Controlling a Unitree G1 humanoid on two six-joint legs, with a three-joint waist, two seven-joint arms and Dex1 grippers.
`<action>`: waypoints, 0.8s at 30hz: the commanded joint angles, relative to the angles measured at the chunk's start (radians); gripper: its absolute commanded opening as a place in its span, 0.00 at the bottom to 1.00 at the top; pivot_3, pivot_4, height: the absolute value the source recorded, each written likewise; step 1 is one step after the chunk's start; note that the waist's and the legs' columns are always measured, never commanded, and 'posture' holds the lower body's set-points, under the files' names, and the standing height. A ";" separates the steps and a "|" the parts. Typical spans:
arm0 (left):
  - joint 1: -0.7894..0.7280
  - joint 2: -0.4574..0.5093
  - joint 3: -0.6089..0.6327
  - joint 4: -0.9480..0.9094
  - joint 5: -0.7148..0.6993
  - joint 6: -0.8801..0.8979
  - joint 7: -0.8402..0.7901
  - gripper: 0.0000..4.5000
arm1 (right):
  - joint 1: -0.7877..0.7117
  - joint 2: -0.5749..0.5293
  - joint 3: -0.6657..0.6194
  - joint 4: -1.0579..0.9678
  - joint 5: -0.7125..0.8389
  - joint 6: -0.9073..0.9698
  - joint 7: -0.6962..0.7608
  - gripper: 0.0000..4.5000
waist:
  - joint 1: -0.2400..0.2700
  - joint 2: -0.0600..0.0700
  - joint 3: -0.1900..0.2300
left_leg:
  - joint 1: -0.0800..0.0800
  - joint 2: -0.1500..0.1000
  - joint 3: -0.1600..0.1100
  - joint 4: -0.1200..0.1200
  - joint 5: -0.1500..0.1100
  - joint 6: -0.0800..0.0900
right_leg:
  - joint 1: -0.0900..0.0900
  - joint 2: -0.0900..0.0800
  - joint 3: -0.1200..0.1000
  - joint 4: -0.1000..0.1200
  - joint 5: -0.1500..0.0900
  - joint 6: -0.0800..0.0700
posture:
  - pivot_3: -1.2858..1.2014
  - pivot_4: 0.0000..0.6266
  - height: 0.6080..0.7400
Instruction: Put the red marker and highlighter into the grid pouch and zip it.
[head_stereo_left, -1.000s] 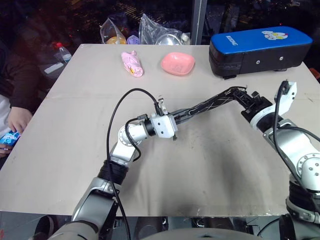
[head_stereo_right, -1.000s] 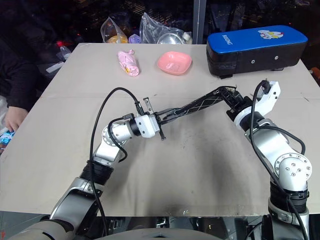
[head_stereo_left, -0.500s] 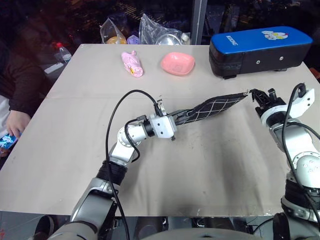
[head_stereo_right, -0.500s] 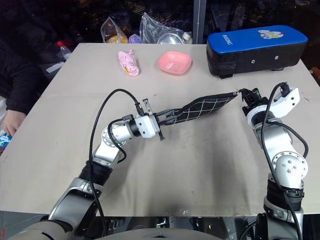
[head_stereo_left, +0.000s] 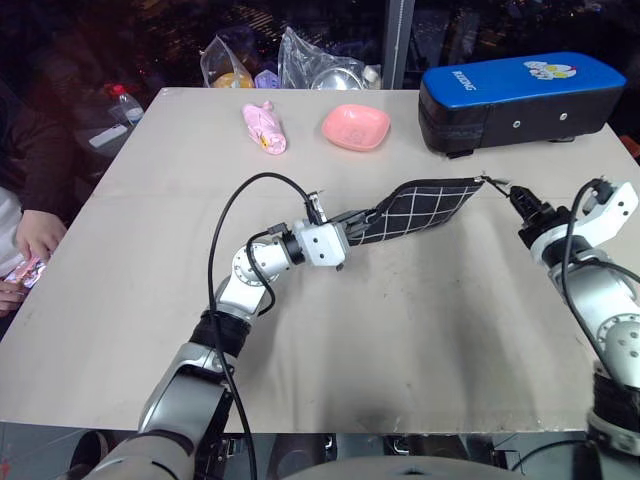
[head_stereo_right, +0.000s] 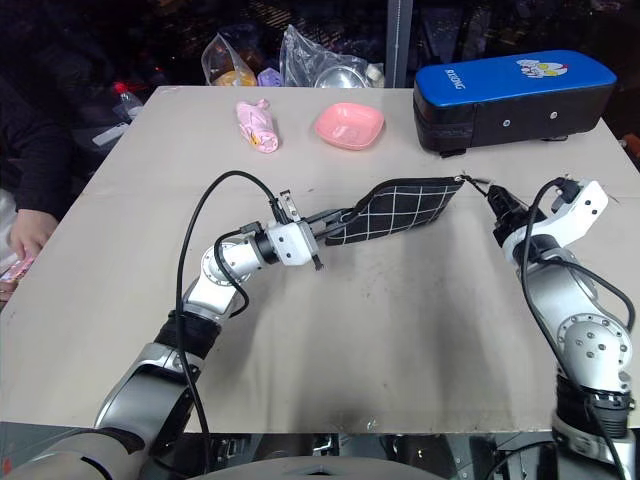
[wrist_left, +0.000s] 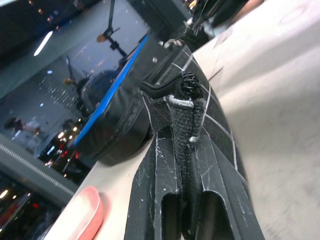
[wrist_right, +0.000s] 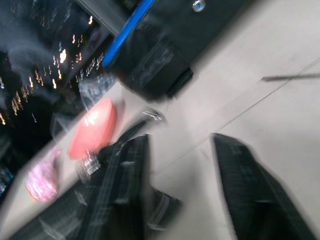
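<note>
Beige and scuffed, the surface carries everything here, and the grid pouch serves as the landmark. Beyond the pouch, at the far right edge of the surface, stands a big blue-and-black hard case. The grid pouch itself is held up off the surface near the middle, stretched out flat with its white lines showing and its zipper edge running along the top toward a small pull at the right-hand corner. The left pincer is clamped tight on the pouch's left end; the left wrist view shows both fingers pressed against the fabric on either side of the zipper seam. Just beside the pouch's right corner, apart from it, sits the right pincer, its two fingers spread with a clear gap of bare surface between them and nothing held. Farther back from the pouch, left of the hard case, lies a pink dish, and left of that a small pink wrapped bundle. Well to the left of the pouch, past the edge of the surface, a person's hand is in view.
</note>
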 joint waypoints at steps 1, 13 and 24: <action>0.019 0.054 0.007 -0.016 -0.085 -0.058 -0.087 0.15 | 0.085 -0.140 0.014 -0.074 -0.144 0.010 0.269 0.94 | -0.003 0.000 0.000 | 0.000 0.000 0.000 0.000 0.000 0.000 | 0.000 0.000 0.000 0.000 0.000 0.000 | 0.52 0.24 1.00; 0.279 0.232 0.054 -0.180 -0.421 0.282 -0.335 0.98 | 0.349 -0.254 -0.015 0.126 -0.537 -0.357 0.975 1.00 | 0.001 0.000 0.000 | 0.001 0.000 0.000 0.000 0.000 0.000 | 0.001 0.001 0.000 -0.002 0.000 0.001 | 0.52 0.24 1.00; 0.599 0.353 0.182 -0.586 -0.613 0.936 -0.241 0.98 | 0.293 -0.236 0.003 0.495 -0.662 -0.640 1.413 1.00 | 0.001 0.000 0.000 | 0.002 0.001 -0.001 0.000 0.000 0.000 | 0.002 0.000 -0.001 -0.002 0.000 0.000 | 0.52 0.24 1.00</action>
